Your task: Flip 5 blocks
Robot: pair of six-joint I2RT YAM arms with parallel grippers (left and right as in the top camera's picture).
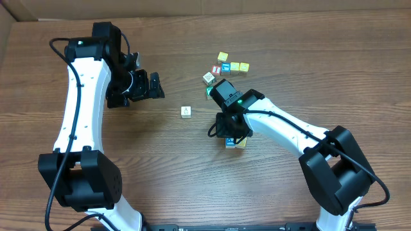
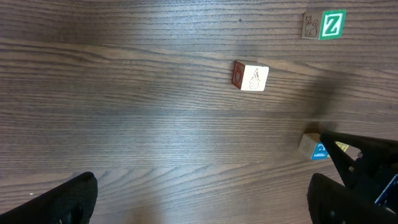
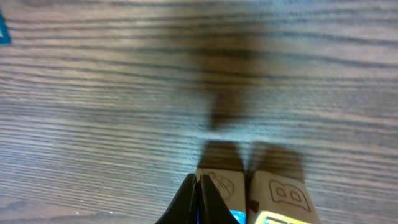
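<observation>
Bearing against the two blocks (image 3: 283, 193) just right of the worktop's (image 1: 128, 186) centre, the right tool (image 3: 199, 193), clenched and empty, appears to be nudging them, both lying flat, with the left tool (image 1: 157, 86) hanging released.

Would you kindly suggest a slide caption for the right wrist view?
Shut right gripper at a pale block, with a B-marked block alongside.

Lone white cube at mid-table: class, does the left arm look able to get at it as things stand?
Probably yes. The white cube stands alone on bare wood, the left gripper hangs open nearby, and nothing lies between them; the right gripper is shut beside other cubes.
</observation>
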